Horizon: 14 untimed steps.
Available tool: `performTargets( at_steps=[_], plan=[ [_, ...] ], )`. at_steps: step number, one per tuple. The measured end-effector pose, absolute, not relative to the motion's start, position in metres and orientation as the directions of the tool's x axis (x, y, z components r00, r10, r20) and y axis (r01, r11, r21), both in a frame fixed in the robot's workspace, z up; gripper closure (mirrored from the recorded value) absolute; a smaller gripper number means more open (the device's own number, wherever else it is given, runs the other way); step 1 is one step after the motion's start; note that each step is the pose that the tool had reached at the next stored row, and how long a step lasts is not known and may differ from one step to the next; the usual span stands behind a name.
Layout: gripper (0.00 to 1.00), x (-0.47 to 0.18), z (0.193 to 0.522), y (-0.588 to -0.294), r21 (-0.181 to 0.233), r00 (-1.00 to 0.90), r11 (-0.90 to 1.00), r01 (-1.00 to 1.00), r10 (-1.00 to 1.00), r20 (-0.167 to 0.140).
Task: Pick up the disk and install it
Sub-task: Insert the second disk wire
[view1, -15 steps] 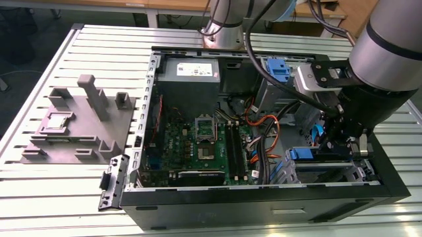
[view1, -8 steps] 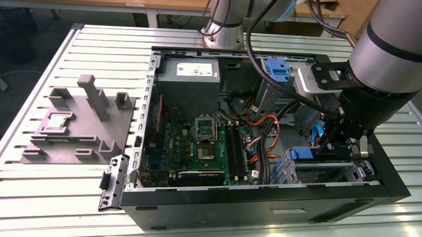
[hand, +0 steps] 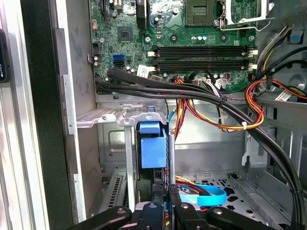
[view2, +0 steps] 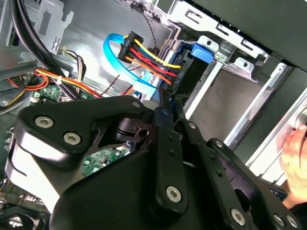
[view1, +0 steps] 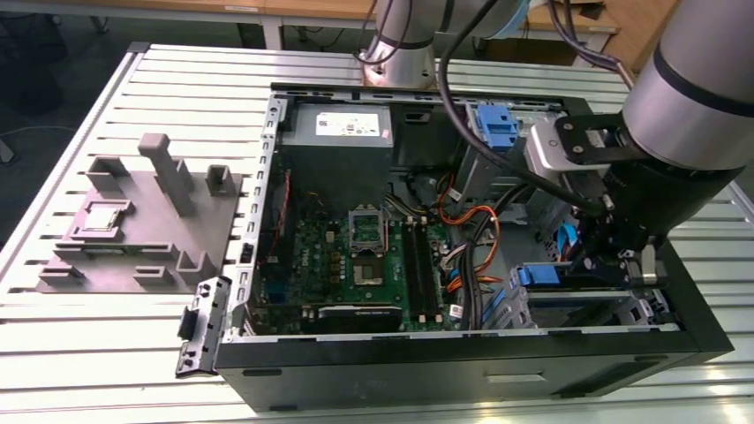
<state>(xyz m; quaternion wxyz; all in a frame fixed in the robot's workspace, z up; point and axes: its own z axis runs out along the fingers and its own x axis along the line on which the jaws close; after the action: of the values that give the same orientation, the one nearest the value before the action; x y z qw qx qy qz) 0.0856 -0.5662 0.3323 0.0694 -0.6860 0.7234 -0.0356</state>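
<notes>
The disk stands on edge in the drive bay at the case's corner, its blue plastic end facing me. In the exterior view that blue end shows in the bay at the case's lower right. My gripper hangs down into the case just beside it. In both wrist views the black fingers meet in a narrow point right by the disk's edge, as the first wrist view shows. In the second wrist view the gripper tapers towards the blue disk end. Nothing thick sits between the fingers.
The open computer case lies on a slatted table. Thick black and coloured cables run beside the bay. A grey power-supply box and a blue latch sit at the back. A grey fixture lies outside. A hand rests at the case wall.
</notes>
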Motion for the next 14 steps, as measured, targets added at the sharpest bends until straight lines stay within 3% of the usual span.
performTargets(
  at_steps=[14],
  plan=[
    [0.83, 0.0856, 0.3274, -0.5677, -0.147, -0.049, 0.056, -0.988, -0.997, -0.053]
  ],
)
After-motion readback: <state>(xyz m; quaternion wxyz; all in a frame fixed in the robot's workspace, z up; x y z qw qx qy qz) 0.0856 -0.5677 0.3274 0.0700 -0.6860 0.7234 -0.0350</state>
